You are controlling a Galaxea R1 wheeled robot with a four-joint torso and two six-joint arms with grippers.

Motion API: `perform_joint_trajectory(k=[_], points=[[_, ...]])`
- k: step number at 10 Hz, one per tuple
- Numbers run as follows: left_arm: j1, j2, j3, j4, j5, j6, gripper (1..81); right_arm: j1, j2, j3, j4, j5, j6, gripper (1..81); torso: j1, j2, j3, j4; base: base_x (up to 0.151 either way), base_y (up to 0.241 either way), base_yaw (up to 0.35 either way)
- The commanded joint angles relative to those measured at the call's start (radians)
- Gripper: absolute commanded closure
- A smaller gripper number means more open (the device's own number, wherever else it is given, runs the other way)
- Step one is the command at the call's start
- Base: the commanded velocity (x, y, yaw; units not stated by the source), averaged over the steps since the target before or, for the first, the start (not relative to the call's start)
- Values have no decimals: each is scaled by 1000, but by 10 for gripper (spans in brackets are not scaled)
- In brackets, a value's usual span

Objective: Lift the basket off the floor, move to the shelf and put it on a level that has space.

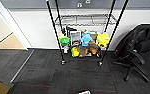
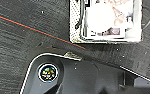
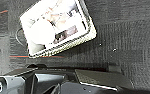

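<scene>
the basket (image 2: 106,21) is seen resting on the floor (image 2: 21,45), not yet lifted. the shelf (image 1: 84,32) is seen upper centre. both grippers are fully open.

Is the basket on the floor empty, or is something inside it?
Not empty. In both wrist views the basket on the carpet floor holds pale contents; what they are cannot be told.

We see a beige perforated basket (image 2: 76,25) on dark charcoal carpet (image 2: 21,47) crossed by a thin red line (image 2: 28,28); at twelve o'clock, a black wire shelf (image 1: 84,20) with yellow, blue, green toys (image 1: 86,41).
</scene>
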Motion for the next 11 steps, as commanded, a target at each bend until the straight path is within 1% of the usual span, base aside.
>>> perform_joint_trajectory(k=[1,4,5,8,9,10,11], points=[[-63,-3,5,-6,76,4,10,83,-19,16,12,-89,3,10,63,-98,0,0,0,0,0],[-96,20,-18,-6,100,4,10,100,-19,14,14,-92,3,10,128,-201,-1,0,0,0,0],[-106,25,-29,-6,114,4,10,109,-19,16,14,-105,3,10,151,-237,-1,0,0,0,0],[-113,28,-43,-6,116,4,10,129,-17,17,15,-112,3,10,216,-340,-1,0,0,0,0],[-115,28,-43,-6,116,3,10,132,-16,17,15,-112,3,10,235,-371,-58,0,0,0,0],[-115,29,-43,-8,116,3,10,134,-16,17,15,-112,3,10,320,-503,-186,0,0,0,0],[-119,29,-43,-8,116,3,10,135,-14,17,15,-112,3,10,272,-430,-104,0,0,0,0]])
